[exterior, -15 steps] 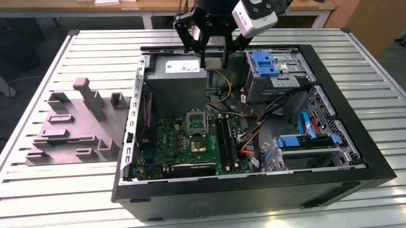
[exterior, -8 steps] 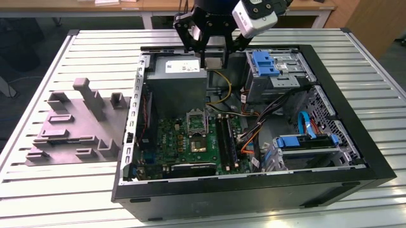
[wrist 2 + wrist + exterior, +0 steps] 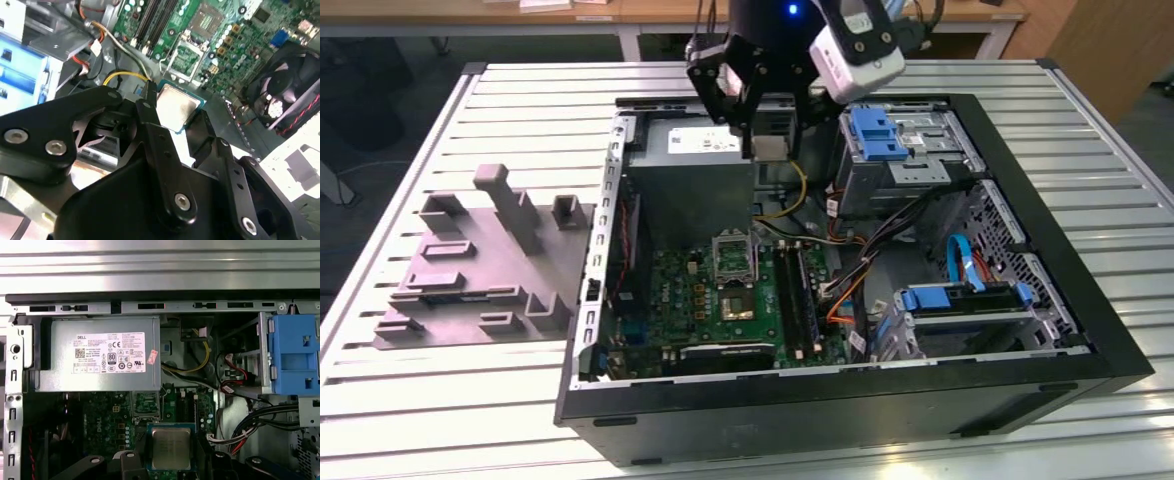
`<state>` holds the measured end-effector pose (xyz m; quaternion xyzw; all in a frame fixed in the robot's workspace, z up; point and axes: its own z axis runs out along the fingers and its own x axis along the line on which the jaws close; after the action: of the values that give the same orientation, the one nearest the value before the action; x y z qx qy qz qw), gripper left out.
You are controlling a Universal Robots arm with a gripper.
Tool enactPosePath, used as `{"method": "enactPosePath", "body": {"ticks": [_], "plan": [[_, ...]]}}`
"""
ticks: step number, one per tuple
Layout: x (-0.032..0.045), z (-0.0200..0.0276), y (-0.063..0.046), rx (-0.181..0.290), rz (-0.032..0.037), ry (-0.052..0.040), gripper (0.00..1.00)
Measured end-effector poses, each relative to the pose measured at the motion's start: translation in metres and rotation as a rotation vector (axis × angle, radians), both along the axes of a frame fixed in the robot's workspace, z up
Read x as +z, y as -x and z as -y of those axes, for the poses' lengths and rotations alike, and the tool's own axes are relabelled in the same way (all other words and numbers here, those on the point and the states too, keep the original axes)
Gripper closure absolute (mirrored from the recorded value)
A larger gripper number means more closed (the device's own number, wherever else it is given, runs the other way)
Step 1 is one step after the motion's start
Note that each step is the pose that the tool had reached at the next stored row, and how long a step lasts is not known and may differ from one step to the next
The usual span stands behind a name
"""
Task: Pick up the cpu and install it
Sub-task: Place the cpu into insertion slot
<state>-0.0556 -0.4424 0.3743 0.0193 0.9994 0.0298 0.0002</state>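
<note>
Upper centre of the exterior view: jaws closed on the cpu [image 3: 771, 147], held flat beside the power supply [image 3: 687, 165]; the open socket [image 3: 734, 252] lies straight down-frame.

Bright even light, pale glare on table [image 3: 440, 400], case [image 3: 787, 415] interior dim

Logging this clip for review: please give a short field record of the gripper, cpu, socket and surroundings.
gripper: gripper shut on the cpu, above the open computer case
cpu: cpu held between the fingers, off the board, metal top towards the wrist cameras
socket: socket on the green motherboard, looks empty
power supply: grey box inside the case, near the gripper
table: grey fixture at the exterior view's left
</note>
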Motion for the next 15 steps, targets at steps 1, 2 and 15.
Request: {"method": "enactPosePath", "body": {"ticks": [1, 2, 15], "plan": [[-0.0019, 0.0035, 0.000, 0.000, 0.0000, -0.0001, 0.53], [-0.0038, 0.0078, 0.000, 0.000, 0.0001, -0.0002, 0.53], [-0.0274, 0.0321, 0.014, 0.030, -0.0015, -0.0009, 0.53]]}}
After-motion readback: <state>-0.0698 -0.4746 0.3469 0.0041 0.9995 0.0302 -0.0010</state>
